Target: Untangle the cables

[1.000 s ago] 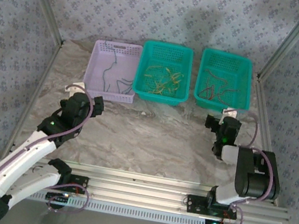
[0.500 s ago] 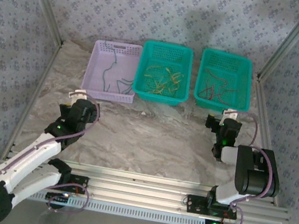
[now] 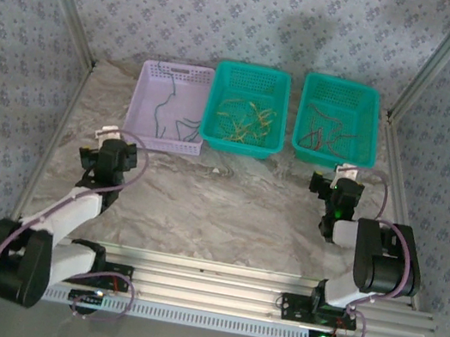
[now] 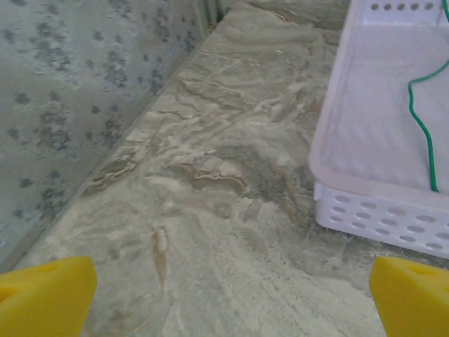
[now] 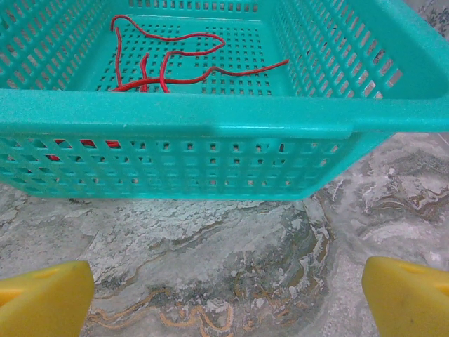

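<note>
Wide open and empty like the left end effector (image 4: 224, 298), the right end effector (image 5: 224, 295) faces red cables (image 5: 168, 60) in the teal basket (image 5: 210, 112) just ahead.

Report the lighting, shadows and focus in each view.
Top external: even, soft light, with a dim shadow on the back wall. Left wrist: marble table sharp, lilac basket pale and bright, yellow fingertips soft at the bottom corners. Right wrist: teal basket and red wires crisp, no glare.
</note>
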{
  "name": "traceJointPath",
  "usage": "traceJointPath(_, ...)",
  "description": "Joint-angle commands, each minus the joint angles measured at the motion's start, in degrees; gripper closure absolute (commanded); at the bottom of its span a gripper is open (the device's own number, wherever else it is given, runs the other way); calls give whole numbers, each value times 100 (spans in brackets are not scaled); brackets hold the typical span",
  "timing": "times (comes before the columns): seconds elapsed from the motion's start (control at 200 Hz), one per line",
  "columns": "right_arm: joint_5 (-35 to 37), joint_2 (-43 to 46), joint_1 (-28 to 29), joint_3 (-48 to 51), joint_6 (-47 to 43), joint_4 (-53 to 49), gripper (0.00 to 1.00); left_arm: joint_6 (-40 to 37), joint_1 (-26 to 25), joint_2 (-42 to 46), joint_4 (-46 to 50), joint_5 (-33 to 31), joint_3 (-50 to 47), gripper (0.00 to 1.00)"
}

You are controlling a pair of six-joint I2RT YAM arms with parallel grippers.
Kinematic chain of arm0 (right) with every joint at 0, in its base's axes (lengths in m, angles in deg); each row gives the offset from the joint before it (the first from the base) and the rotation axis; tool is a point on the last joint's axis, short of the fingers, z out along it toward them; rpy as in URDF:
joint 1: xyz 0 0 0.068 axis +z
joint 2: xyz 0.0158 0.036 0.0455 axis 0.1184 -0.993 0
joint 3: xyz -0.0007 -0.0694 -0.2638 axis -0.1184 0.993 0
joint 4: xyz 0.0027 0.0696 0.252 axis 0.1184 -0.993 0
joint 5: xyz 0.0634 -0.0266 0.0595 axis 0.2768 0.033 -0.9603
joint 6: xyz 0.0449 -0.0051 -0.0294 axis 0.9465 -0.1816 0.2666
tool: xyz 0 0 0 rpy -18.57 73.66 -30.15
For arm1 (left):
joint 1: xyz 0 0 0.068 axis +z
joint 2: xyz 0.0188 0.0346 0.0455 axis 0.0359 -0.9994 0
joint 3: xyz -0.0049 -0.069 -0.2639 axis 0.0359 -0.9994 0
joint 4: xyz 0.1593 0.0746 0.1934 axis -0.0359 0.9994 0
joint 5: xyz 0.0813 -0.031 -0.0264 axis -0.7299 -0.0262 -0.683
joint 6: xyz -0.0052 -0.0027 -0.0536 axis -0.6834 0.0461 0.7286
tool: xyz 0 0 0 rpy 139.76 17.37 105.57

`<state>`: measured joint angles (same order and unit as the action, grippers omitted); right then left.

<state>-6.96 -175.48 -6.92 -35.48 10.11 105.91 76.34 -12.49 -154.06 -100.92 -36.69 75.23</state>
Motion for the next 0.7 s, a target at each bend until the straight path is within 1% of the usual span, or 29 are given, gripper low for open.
traceJointPath(0.0,76,-21,12,28,-1,167,0,-582,121,-728,-1718,318,-268,0)
traceJointPath(0.025,73,-21,8,25,2,167,0,-605,127,-830,-1845,363,-239,0)
traceJointPath(0.065,76,-23,12,26,-1,167,0,-412,177,-978,-2064,499,-186,0)
traceJointPath(0.085,74,-21,12,25,-1,167,0,-469,211,-1095,-2018,623,-95,0)
traceJointPath(0.14,77,-21,12,33,-1,167,0,-812,209,-1431,-2239,688,61,0)
traceJointPath(0.205,77,-21,12,27,-1,174,0,-894,277,-1787,-2816,825,-40,0)
traceJointPath(0.24,78,-21,12,29,-1,176,0,-816,383,-1903,-2970,938,-56,0)
traceJointPath(0.3,85,-21,12,28,-1,174,0,-468,787,-1976,-3081,1545,-174,0)
traceJointPath(0.34,86,-21,12,29,-2,181,0,-354,901,-2191,-3334,1531,-189,0)
traceJointPath(0.375,89,-21,12,29,-10,176,0,-381,946,-2209,-3108,1734,-72,0)
traceJointPath(0.615,112,-21,22,34,-10,194,0,-404,919,-2219,-3144,1717,-80,0)
traceJointPath(0.695,19,-17,-8,9,7,141,0,-412,922,-2218,-3145,1720,-81,0)
